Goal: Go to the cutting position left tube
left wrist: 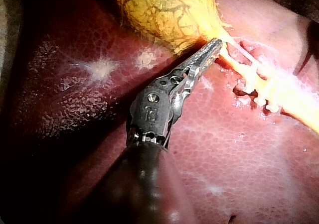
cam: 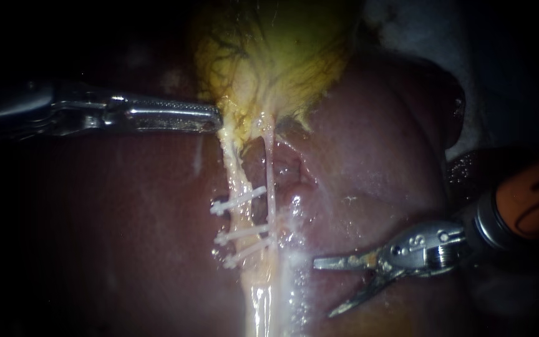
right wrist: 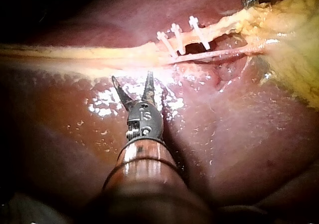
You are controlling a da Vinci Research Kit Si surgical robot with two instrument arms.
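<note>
Close view of a dark red liver [cam: 126, 249] with a yellow-green gallbladder [cam: 276, 56] lying on it at the top centre. Two tubes run down from the gallbladder's narrow neck, side by side and stretched taut. The left tube [cam: 239, 181] is the thicker, yellowish one. The right tube [cam: 271, 175] is a thin pale strand just beside it.

Three white clips [cam: 241, 234] sit across the left tube. One is higher up and two are close together below it, with a short bare stretch of tube between the upper clip and the lower pair.

The left instrument [cam: 210, 117] comes in level from the left. Its long toothed jaws lie together, clamped on the edge of the gallbladder's neck where the left tube begins. The left wrist view shows its tip buried in the yellow tissue there.

The right instrument [cam: 323, 288] enters from the lower right, with an orange collar behind its metal wrist. Its two slim pointed jaws stand spread apart with nothing between them, hovering over wet, glistening liver. They point toward the tubes, lower than the clips and to the right of both tubes, touching neither. In the right wrist view, the clipped tube lies ahead of the spread tips, with a strip of shiny liver between them.
</note>
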